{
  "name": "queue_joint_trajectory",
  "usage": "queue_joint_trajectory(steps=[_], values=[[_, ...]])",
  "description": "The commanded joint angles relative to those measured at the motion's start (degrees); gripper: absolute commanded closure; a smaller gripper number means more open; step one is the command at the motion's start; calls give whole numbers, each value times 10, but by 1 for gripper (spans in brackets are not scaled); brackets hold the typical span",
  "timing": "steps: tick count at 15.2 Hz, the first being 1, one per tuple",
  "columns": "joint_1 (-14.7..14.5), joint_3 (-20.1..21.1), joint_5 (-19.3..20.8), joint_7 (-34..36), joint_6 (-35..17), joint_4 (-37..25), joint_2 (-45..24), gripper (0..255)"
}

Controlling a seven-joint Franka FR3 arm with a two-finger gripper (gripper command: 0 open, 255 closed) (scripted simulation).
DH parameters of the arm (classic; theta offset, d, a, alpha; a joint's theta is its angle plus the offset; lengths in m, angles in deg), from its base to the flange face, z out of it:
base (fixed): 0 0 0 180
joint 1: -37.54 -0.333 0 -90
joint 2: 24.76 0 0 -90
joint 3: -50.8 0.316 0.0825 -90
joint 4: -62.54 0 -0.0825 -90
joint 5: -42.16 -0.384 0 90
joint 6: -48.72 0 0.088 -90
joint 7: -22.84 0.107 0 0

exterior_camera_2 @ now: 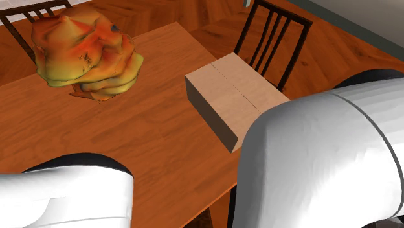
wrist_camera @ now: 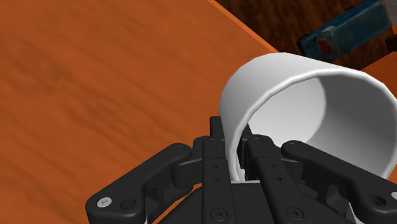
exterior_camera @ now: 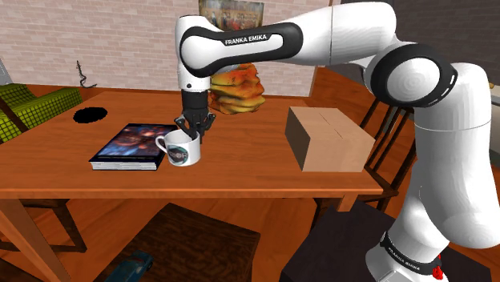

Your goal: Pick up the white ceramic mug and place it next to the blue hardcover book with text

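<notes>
- The gripper (wrist_camera: pixel 240 151) is clamped on the white mug (wrist_camera: pixel 299 102), pinching its rim wall with one finger inside and one outside.
- In the shoulder view, the mug is just right of the book (exterior_camera: pixel 132 144), over the table (exterior_camera: pixel 240 172).

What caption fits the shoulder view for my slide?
Black gripper clasps the white mug by its rim, beside the book on the table.

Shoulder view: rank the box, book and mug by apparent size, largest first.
1. cardboard box
2. book, about as wide as the box but lying flat
3. white mug, clearly smallest, its wall clasped by the gripper
</notes>
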Motion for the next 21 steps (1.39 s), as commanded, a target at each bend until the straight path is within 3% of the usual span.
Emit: queue_joint_trajectory(steps=[1,12,20,21], values=[[0,0,0,-2,-16,15,0,255],[0,0,-1,-7,-98,84,-14,255],[0,0,-1,-7,-98,84,-14,255],[0,0,-1,-7,-99,84,-14,0]])
